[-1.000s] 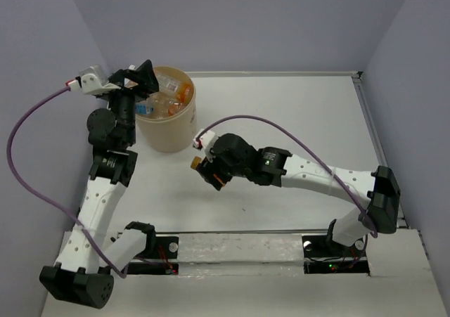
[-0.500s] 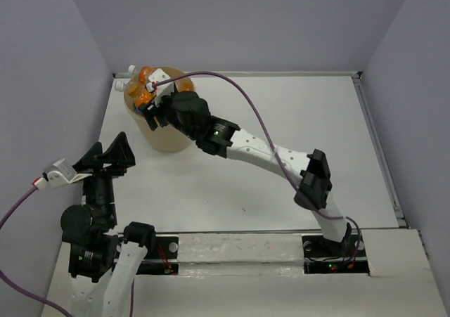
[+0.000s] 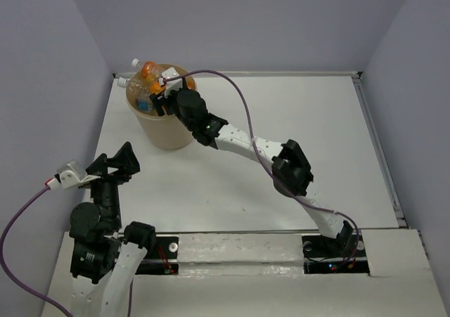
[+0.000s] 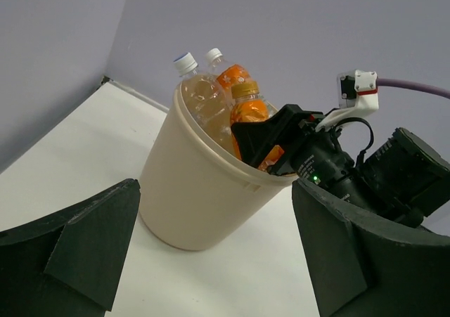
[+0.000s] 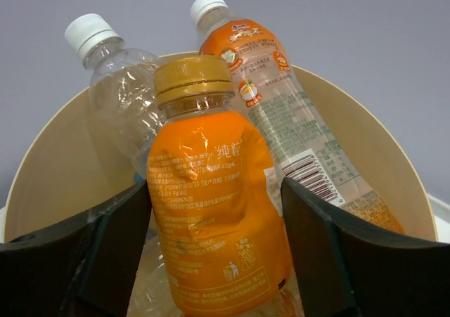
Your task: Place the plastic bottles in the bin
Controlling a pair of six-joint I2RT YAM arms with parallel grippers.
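Tabletop [image 3: 295,127] carries the bin [image 3: 169,136], packed so full that bottle necks stand above the bin's rim. Right arm [image 3: 246,145] reaches in over the bin's near-right rim, with the right fingers [image 5: 337,261] pinching an orange bottle [image 5: 211,225] by its sides, upright, over the bin's middle. Behind it, toward the bin's far wall, lean a clear bottle [image 5: 119,106] and a tall orange-label bottle [image 5: 281,113], both white-capped. Left fingers [image 4: 77,247] are spread & empty, well back on the bin's near side. Risk, imo: little room left, so on release the bottle may perch on the pile, tip & roll over the rim, or nudge a neighbour out. Vs 0.5 s ago: right wrist is slightly further over the bin w/ the elbow folded closer; left arm approx where it was.
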